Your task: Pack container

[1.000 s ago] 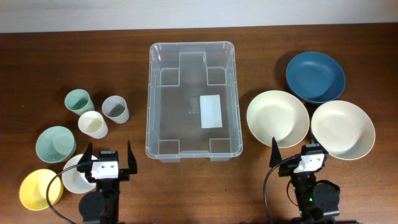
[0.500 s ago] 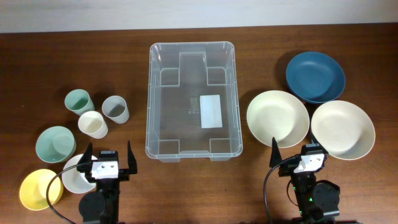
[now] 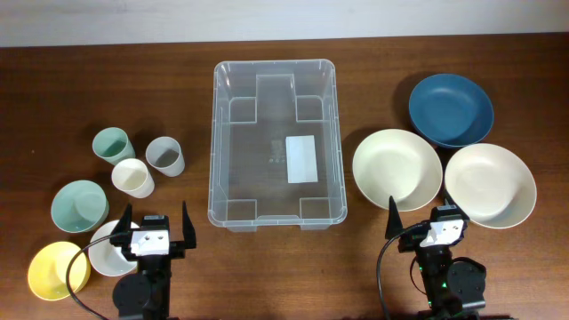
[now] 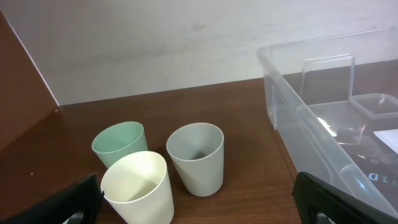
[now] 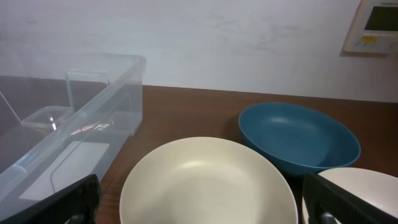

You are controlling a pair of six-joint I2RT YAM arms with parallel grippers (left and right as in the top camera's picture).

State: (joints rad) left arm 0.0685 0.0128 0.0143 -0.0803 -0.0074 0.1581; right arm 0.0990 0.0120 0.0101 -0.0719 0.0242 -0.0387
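The clear plastic container (image 3: 216,133) sits in the middle of the wooden table (image 3: 267,267), long side running away from the arms, with only a white label (image 3: 302,158) on its base.

The left gripper (image 3: 156,216) hangs near the table's front edge. Its jaws are spread wide and hold nothing. Its wrist view looks past them at a mint-green cup (image 4: 119,142), a grey cup (image 4: 196,155) and a cream cup (image 4: 138,186), grouped close together just left of the container. A mint-green bowl (image 3: 80,206), a white bowl (image 3: 108,252) and a yellow bowl (image 3: 56,269) lie nearer that gripper.

The right gripper (image 3: 425,213) is also spread wide and empty, though one finger is hard to pick out from overhead. Ahead of it lie a cream bowl (image 3: 396,169), a second cream bowl (image 3: 490,185) and a dark blue bowl (image 3: 451,108), all right of the container.
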